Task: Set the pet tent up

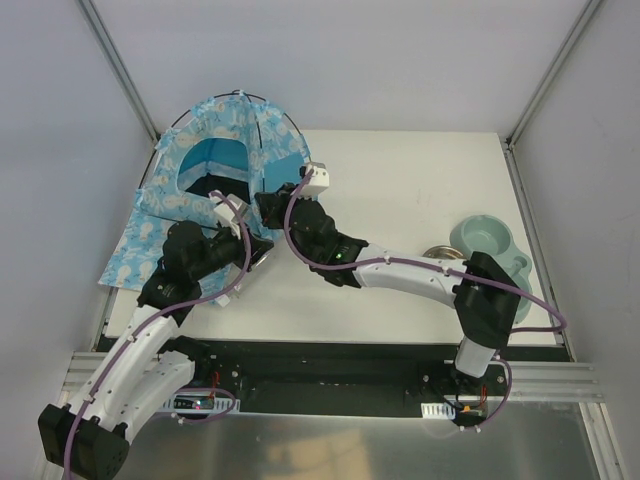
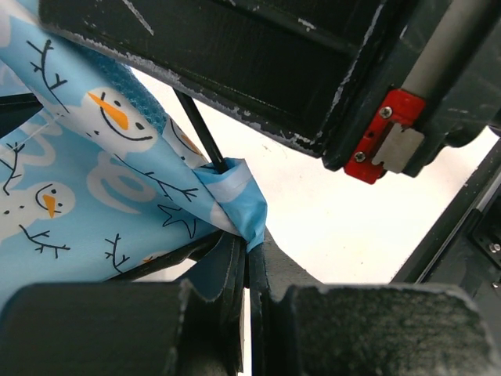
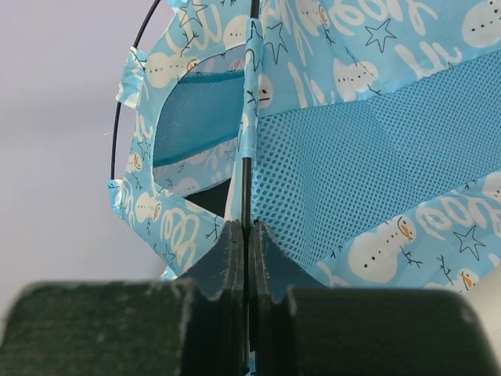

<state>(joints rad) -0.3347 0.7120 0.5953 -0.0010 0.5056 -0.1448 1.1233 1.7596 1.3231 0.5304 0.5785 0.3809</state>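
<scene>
Bright, even light; soft shadows.
Wrist views: close foreground blurred, pet tent (image 3: 376,157) print sharp, table (image 2: 337,227) overexposed.

White table (image 1: 400,190) carries pet tent (image 1: 235,125), printed mat (image 1: 130,255), green bowl (image 1: 488,238).

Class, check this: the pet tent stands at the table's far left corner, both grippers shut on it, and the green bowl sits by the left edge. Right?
No: the green bowl sits by the right edge, as the top external view shows. The pet tent does stand at the far left corner, left gripper and right gripper shut on it.
</scene>
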